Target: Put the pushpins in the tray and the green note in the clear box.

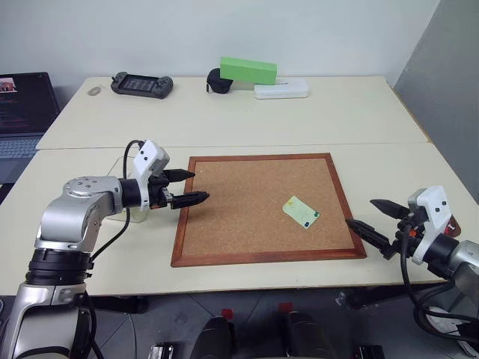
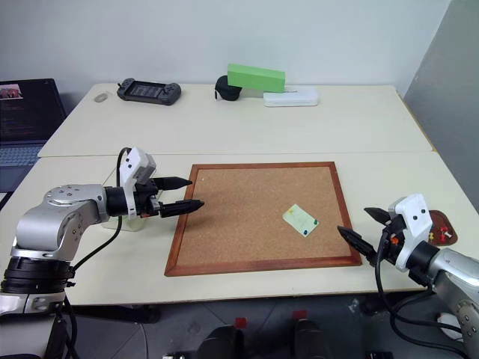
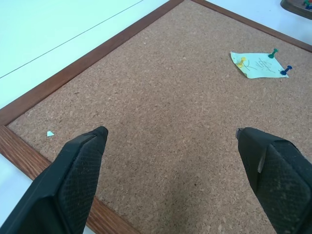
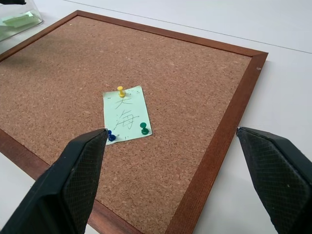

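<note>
Your spread, empty right gripper [image 1: 372,215] faces the green note [image 4: 126,116] on the cork board [image 1: 247,217]; pull its pushpins [image 4: 121,90] first.

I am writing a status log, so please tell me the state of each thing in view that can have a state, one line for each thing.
green note: pinned flat on the cork board, not yet removed.
pushpins: three, yellow, green and blue, stuck through the note.
clear box: open, a pale green slip already inside.
tray: beside the right gripper, a few pins in it.
left gripper: open, empty.
right gripper: open, empty.
</note>
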### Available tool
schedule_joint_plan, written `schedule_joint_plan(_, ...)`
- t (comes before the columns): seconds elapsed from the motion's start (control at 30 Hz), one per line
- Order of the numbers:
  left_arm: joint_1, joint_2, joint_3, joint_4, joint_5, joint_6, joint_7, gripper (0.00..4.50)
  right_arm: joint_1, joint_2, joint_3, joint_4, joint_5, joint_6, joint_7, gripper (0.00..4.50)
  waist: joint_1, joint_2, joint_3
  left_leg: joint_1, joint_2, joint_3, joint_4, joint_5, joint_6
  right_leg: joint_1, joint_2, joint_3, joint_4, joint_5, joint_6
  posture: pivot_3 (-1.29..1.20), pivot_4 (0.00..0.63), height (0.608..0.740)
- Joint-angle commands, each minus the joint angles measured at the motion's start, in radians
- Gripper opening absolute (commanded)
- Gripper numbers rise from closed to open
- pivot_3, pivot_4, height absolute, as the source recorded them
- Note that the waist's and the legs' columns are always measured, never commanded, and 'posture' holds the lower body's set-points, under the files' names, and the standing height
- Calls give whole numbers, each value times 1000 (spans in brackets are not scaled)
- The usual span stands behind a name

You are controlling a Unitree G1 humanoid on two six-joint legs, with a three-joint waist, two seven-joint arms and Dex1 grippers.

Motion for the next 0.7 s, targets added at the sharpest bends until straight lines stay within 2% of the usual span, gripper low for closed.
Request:
schedule_joint_plan(0.03, -21, 1, 23, -23, -26, -1, -9, 4500, -5, -5, -9, -32, 15, -23, -3, 4470, 0, 0, 0, 0, 0, 0, 0, 0, 0, 0, 0, 0, 0, 0, 0, 0, 150, 740)
schedule_joint_plan(0.3, -15, 0, 22, -41, -48, -1, -17, 4500, -5, -2, 4, -42, 17, -23, -5, 4470, 0, 0, 0, 0, 0, 0, 0, 0, 0, 0, 0, 0, 0, 0, 0, 0, 150, 740)
schedule_joint_plan(0.47, -3, -20, 15, -86, -83, 24, -11, 4500, -39, -12, 55, -59, 5, -29, -4, 4470, -1, 0, 0, 0, 0, 0, 0, 0, 0, 0, 0, 0, 0, 0, 0, 0, 150, 740)
schedule_joint_plan(0.6, 14, -54, 13, -127, -119, 45, -6, 3832, -70, 3, 118, -66, -12, -43, -17, 4500, 0, 0, 0, 0, 0, 0, 1, 0, 0, 0, 0, 0, 0, 0, 0, 0, 150, 740)
schedule_joint_plan(0.63, 23, -64, 10, -144, -129, 50, -6, 3567, -77, 4, 145, -68, -24, -52, -18, 4500, -1, 0, 0, 0, 0, 0, 1, 0, 0, 0, 0, 0, 0, 0, 0, 0, 150, 740)
schedule_joint_plan(0.7, 42, -96, -13, -158, -121, 22, -2, 3309, -112, 21, 217, -58, -50, -71, -24, 4500, -1, 0, 0, 0, 0, 0, 0, 0, 0, 0, 0, 0, 0, 0, 0, 0, 150, 740)
